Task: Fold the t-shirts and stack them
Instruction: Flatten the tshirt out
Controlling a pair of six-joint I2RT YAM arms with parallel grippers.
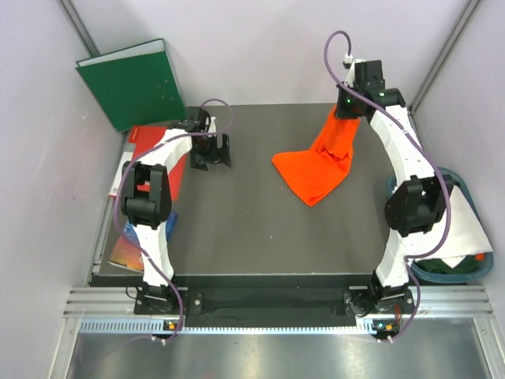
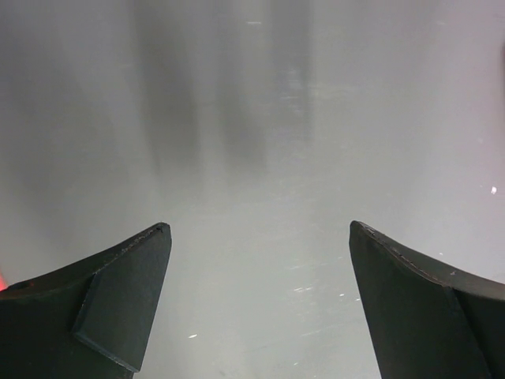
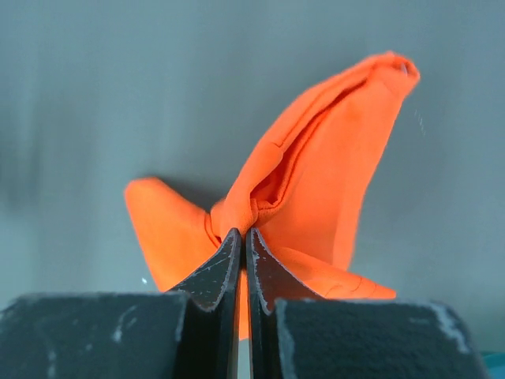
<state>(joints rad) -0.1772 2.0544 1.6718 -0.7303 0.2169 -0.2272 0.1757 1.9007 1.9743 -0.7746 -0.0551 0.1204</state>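
Note:
The bright orange t-shirt (image 1: 319, 162) hangs from my right gripper (image 1: 345, 110) at the back right of the dark table (image 1: 237, 229); its lower part rests bunched on the table. In the right wrist view the gripper (image 3: 243, 234) is shut on a pinched fold of the orange shirt (image 3: 316, 166). My left gripper (image 1: 211, 152) is open and empty at the back left, low over the bare table; its fingers (image 2: 118, 304) stand wide apart. A white cloth (image 1: 465, 225), seemingly the white t-shirt, drapes over a basket at the right.
A green binder (image 1: 130, 83) leans against the back left wall. A red folder (image 1: 146, 142) and other flat items lie on the table along its left edge. A blue basket (image 1: 454, 268) stands to the right of the table, beside the right arm.

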